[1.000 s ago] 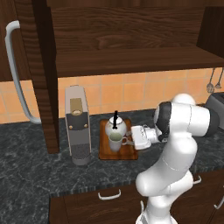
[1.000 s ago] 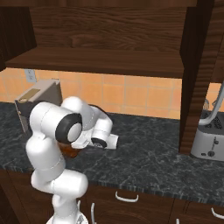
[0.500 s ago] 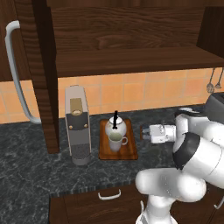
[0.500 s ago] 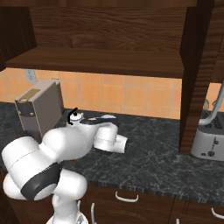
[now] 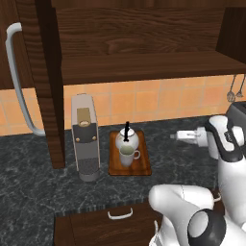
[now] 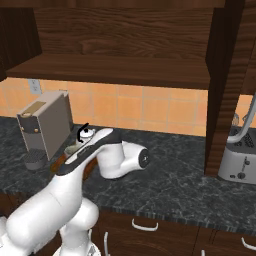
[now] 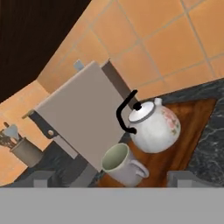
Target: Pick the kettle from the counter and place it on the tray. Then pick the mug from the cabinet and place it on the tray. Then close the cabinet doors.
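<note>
White kettle & grey mug both upright on wooden tray, mug just in front, on dark worktop. Cabinet doors open, shelf bare.

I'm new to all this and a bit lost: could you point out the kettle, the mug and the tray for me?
kettle [image 5: 127, 140]: left base view, on its round white body.
mug [image 5: 127, 155]: left base view, on its rim and greenish inside.
tray [image 5: 142, 167]: left base view, on bare wood near its front right corner.

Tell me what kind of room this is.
A kitchen, evidently: a dark marbled stone counter backed by orange tiles, a grey coffee machine, and a silver toaster beside dark brown wood-grain wall cabinets.
</note>
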